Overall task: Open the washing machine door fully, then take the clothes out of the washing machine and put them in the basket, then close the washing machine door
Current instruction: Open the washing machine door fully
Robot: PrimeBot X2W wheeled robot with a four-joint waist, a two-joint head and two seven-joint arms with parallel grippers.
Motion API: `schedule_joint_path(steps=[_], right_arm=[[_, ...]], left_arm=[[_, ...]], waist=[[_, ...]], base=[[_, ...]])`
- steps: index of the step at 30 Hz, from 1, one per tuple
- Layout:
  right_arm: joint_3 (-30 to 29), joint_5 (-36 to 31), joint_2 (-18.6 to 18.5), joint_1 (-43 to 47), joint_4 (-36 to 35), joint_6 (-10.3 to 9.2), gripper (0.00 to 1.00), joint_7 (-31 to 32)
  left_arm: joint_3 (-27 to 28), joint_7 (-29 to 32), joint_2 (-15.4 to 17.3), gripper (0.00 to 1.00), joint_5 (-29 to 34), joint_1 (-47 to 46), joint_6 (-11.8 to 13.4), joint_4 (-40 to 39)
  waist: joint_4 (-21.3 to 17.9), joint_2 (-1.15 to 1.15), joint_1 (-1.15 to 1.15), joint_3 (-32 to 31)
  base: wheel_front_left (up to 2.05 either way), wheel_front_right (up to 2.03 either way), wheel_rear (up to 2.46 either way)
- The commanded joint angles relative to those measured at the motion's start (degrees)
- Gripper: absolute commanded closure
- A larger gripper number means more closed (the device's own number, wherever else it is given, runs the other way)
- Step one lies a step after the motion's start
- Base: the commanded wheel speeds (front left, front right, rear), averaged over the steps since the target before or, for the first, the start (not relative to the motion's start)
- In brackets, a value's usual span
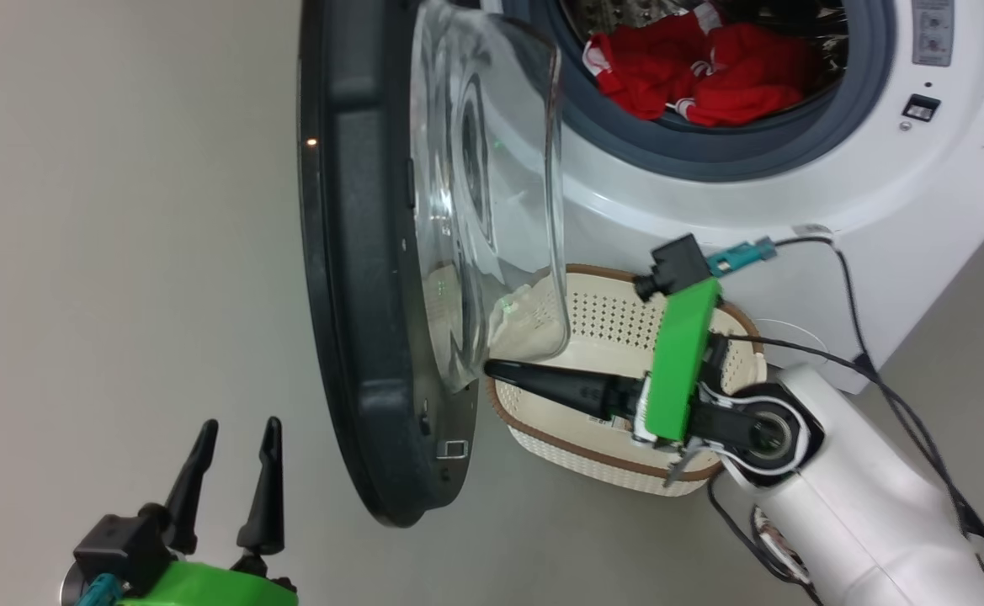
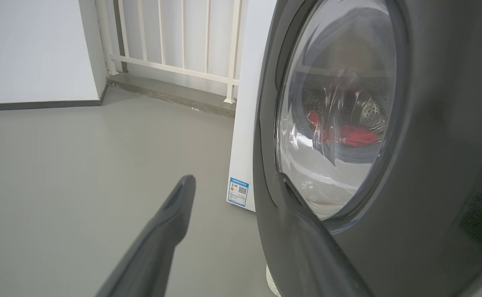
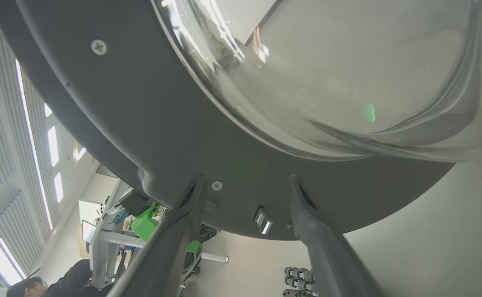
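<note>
The washing machine door stands swung out, its black rim edge-on and its glass bowl bulging toward the washing machine. The red clothes lie in the drum. The basket sits on the floor below the drum opening. My right gripper reaches across the basket to the door's inner face. In the right wrist view it is open, fingertips close to the rim by the latch. My left gripper is open outside the door, holding nothing. The clothes show through the glass.
Black cables trail from my right arm past the washer's front. A white railing and wall stand beyond the grey floor. A blue label marks the washer's side. A person and green equipment are behind.
</note>
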Motion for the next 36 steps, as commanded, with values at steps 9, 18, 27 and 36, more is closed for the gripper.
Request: schedule_joint_path(steps=[9, 18, 27, 36], right_arm=[[2.52, -6.08, -7.01, 5.76, -0.88, 0.10, 0.00, -9.93], [6.11, -11.39, -13.19, 8.29, -0.25, 0.10, 0.00, -25.22], [13.26, -15.85, -17.59, 8.17, 0.61, 0.10, 0.00, -41.67], [19.01, -19.88, -20.57, 7.04, 2.97, 0.10, 0.00, -53.67]], left_arm=[[3.45, -0.54, 1.85, 0.00, 0.85, -0.36, -0.18, -0.75], [4.56, -0.54, 2.00, 0.00, 1.11, 0.26, -0.18, -0.73], [5.37, -0.54, 2.13, 0.00, 1.19, 0.78, -0.18, -0.27], [5.79, -0.54, 2.27, 0.00, 1.20, 1.17, -0.18, 0.06]], waist=[[-2.85, 0.00, 0.00, -0.96], [-4.94, 0.00, 0.00, -1.23], [-5.97, 0.00, 0.00, -1.89], [-6.18, 0.00, 0.00, -2.43]], base=[[0.00, 0.00, 0.00], [0.00, 0.00, 0.00], [0.00, 0.00, 0.00], [0.00, 0.00, 0.00]])
